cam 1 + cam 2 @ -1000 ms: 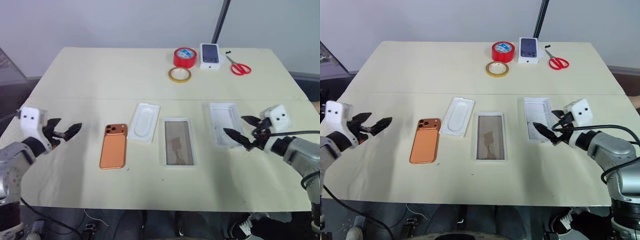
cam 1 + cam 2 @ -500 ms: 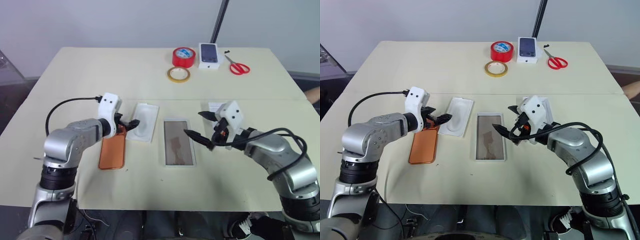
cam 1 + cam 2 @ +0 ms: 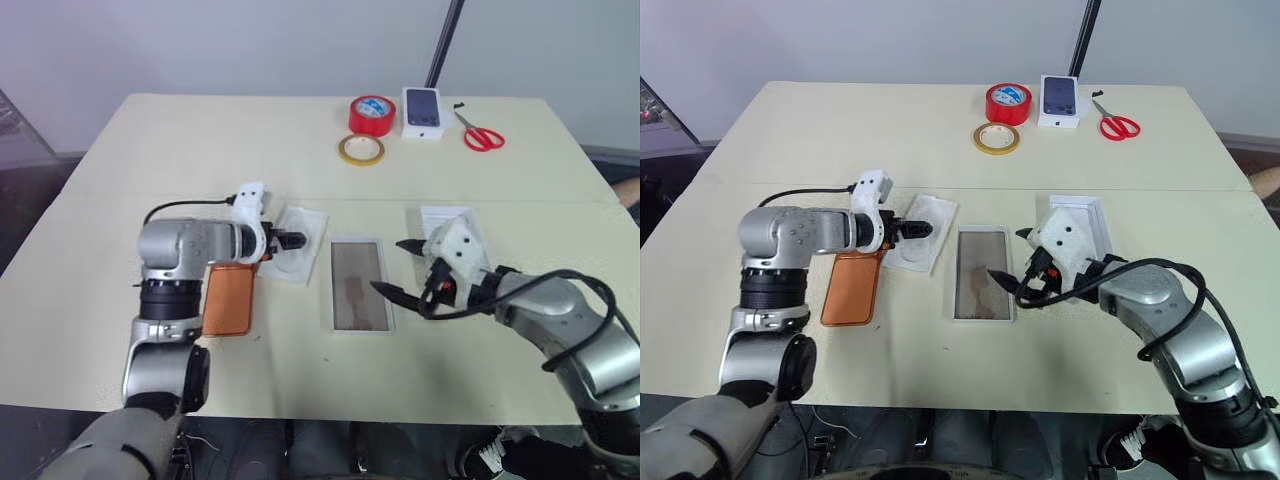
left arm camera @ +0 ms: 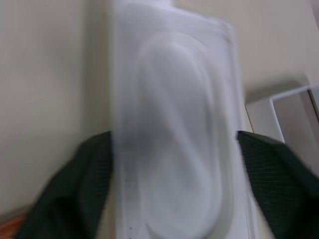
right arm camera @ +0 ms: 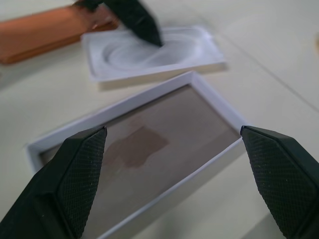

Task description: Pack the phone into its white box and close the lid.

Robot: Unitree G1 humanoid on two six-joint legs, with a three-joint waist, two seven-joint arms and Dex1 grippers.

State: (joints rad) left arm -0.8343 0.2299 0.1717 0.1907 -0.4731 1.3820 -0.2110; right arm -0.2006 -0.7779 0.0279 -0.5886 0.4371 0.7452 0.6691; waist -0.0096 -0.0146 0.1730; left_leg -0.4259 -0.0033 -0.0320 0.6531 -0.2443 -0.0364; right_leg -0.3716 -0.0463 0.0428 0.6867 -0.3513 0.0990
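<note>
The copper-orange phone [image 3: 228, 302] lies flat on the table, its far end hidden under my left forearm. My left gripper [image 3: 291, 240] hovers open over the thin white insert [image 3: 300, 250] beside the phone; its fingers [image 4: 70, 194] stand apart on either side of the insert [image 4: 174, 149]. The white box [image 3: 358, 283] lies open, showing its grey-brown floor. My right gripper [image 3: 390, 265] is open at the box's right edge, and its view looks down into the box [image 5: 114, 110]. The lid [image 3: 450, 218] lies inside up behind that gripper, partly hidden.
At the table's far edge are a red tape roll [image 3: 371, 113], a yellow tape ring [image 3: 360, 150], a small white box with a dark phone picture [image 3: 423, 110] and red scissors [image 3: 482, 133]. A black pole [image 3: 445, 40] rises behind them.
My left arm swung in from the table's left edge, over the phone, to the insert. My right gripper moved left from the lid to the white box's right edge.
</note>
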